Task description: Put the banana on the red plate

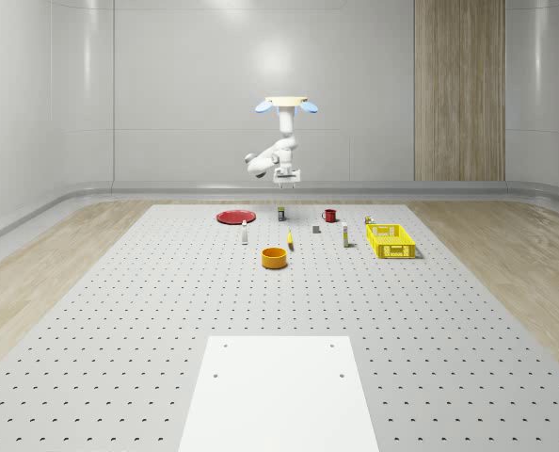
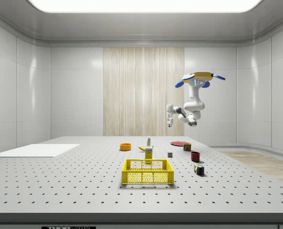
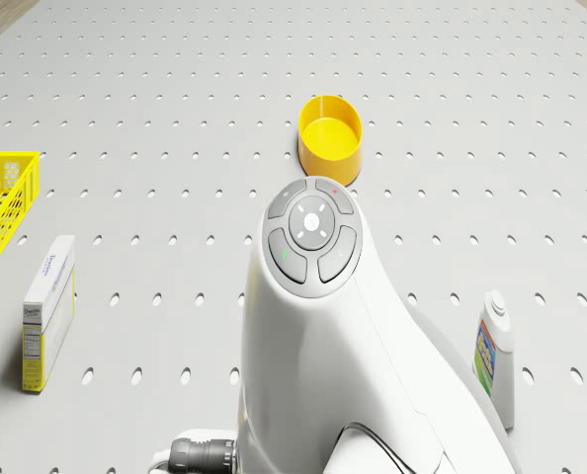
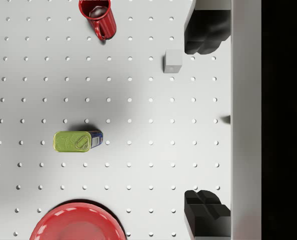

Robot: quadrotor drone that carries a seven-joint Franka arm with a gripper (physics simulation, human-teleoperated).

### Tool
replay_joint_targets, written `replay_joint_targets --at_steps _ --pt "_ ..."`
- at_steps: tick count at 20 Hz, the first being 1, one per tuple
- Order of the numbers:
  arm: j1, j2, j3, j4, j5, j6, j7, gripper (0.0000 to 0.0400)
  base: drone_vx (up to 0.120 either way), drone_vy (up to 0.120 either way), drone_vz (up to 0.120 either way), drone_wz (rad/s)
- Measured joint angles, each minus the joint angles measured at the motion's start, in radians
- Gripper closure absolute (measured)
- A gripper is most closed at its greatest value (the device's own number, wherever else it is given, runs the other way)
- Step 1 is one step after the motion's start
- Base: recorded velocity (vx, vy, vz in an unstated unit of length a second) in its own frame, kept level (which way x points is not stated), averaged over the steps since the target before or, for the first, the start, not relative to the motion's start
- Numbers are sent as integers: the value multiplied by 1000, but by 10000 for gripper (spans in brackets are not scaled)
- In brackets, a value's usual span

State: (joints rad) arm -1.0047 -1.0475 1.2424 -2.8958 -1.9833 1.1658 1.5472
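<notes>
In the whole-scene view, the drone [image 1: 285, 104] hovers high over the far part of the big grey table top [image 1: 148, 311]. Its white arm [image 1: 272, 155] bends down, and the gripper [image 1: 285, 181] hangs in the air well above the table. The red plate [image 1: 235, 217] lies near the table's far edge. The banana [image 1: 290, 241] lies further in toward the middle of the table, just beside the orange bowl [image 1: 275, 257]. It is not on the plate. A red mug [image 1: 329, 215] stands near the far edge too. A yellow basket [image 1: 390, 239] sits toward the table's right edge.

In the side view, the drone [image 2: 199, 78] floats high up. The gripper [image 2: 169, 119] points down and holds nothing. The banana [image 2: 142, 149] lies on the table behind the basket [image 2: 147, 171], with the bowl [image 2: 125, 146] close by. The plate [image 2: 178, 143] is well apart from it.

In the drone view, the arm [image 3: 343, 336] reaches out over the table. Past it sits the bowl [image 3: 330, 137]. A white box [image 3: 48, 311] stands upright near the basket [image 3: 2, 202]. A small bottle [image 3: 496, 355] stands beside the arm.

In the wrist view, the two dark fingers [image 4: 206, 212] are spread wide apart, with nothing between them. Below them are the plate [image 4: 77, 223], a green-topped can [image 4: 77, 141] standing upright, the mug [image 4: 98, 17] and a small grey block [image 4: 173, 60].
</notes>
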Motion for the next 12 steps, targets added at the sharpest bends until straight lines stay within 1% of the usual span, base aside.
replay_joint_targets --at_steps 3,4,7,8,9,12 --pt "-20 -19 11 0 2 5 15 0 120 0 -120 0" --pt "-25 -25 15 0 4 8 19 0 120 0 -40 0" --pt "-37 -42 23 1 10 18 29 0 120 120 0 0" --pt "-41 -48 26 1 12 22 32 0 120 40 0 0" --pt "-44 -54 28 1 14 26 34 0 40 0 -40 0" --pt "-53 -70 35 2 22 39 42 0 0 0 -120 0"
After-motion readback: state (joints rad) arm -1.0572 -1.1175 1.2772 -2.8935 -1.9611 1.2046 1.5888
